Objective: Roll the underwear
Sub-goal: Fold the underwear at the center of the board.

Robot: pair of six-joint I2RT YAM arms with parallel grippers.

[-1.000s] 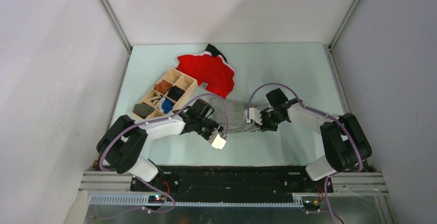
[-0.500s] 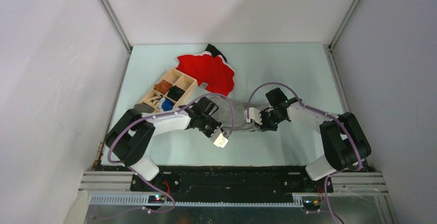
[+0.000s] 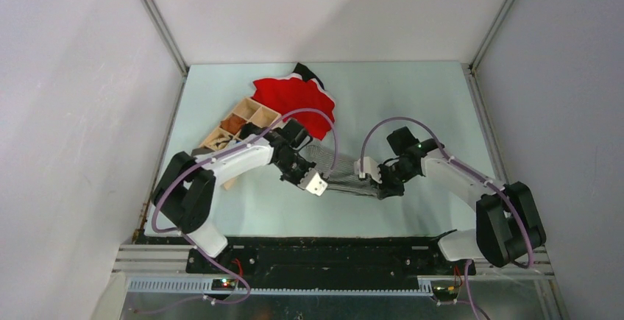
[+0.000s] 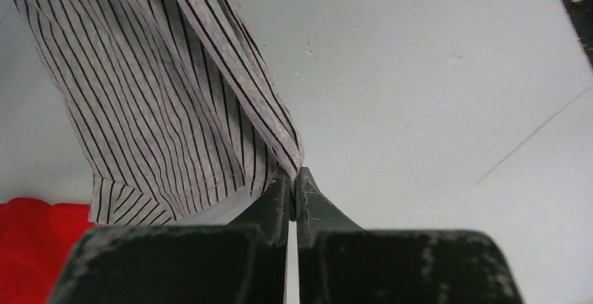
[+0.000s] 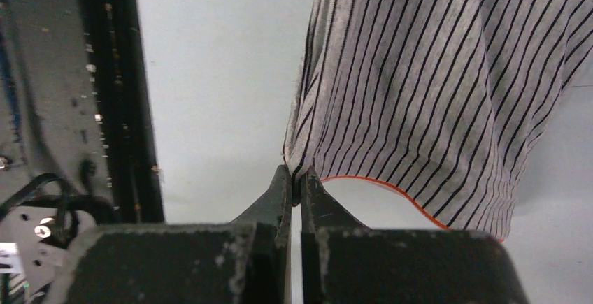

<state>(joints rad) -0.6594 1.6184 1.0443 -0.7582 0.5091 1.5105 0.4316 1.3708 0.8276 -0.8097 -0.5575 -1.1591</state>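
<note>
The underwear (image 3: 340, 179) is grey with fine dark stripes and hangs stretched between my two grippers near the table's front middle. My left gripper (image 3: 318, 181) is shut on its left edge. In the left wrist view the cloth (image 4: 175, 94) rises from the pinched tips (image 4: 294, 178). My right gripper (image 3: 368, 176) is shut on the opposite edge. The right wrist view has the striped cloth (image 5: 419, 87), with an orange hem, lifted off the table from the closed tips (image 5: 297, 178).
A bright red garment (image 3: 298, 103) with dark trim lies at the back left of centre. A wooden divided box (image 3: 235, 130) holding small dark items stands to its left, partly behind my left arm. The black base rail (image 3: 331, 254) runs along the near edge.
My left gripper closed on the underwear's left edge and moved back and up. My right gripper shifted slightly nearer and up. The cloth now hangs pulled taut between them.
</note>
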